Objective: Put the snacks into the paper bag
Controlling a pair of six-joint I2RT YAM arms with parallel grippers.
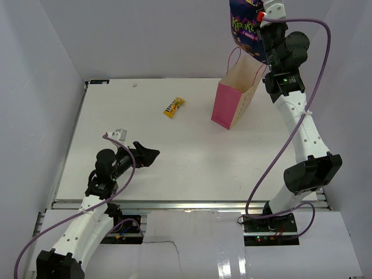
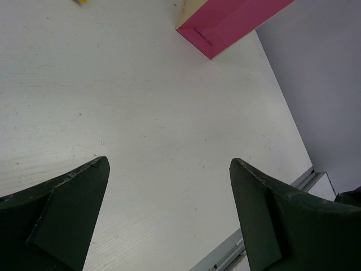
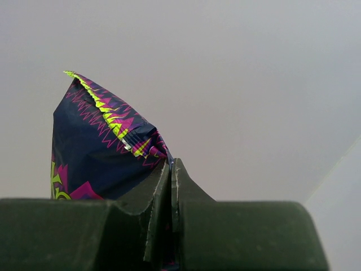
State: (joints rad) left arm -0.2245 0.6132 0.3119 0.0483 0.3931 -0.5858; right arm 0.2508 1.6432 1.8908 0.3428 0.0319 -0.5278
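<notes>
Crinkly dark blue-purple foil is what the right tool [image 1: 266,17] is clamped on. The wrist view shows its two fingers pressed flat together over the sealed yellow-green seam at one end of the snack bag [image 3: 96,152], with no gap between them. The bag is held high, over the upright pink paper bag [image 1: 231,104], whose mouth faces up with its thin handles spread. To do this step well, I would bring the free end of the snack bag over the middle of the mouth, clear of the handle loops and the tan side wall. I would then lower it until that end is inside the rim and only then part the fingers; released from this height, it could catch the edge and tip the light paper bag. The snack bag seems to hang with its long axis running down from the pinched seam and its loose end pointing at the opening. The top view cuts off its upper part, so I cannot be sure it hangs straight. One yellow packet [image 1: 174,107] lies flat on the table [image 1: 192,157], well left of the paper bag and set on a diagonal. The left tool [image 1: 148,156] hovers low with its fingers spread wide, holding nothing.
</notes>
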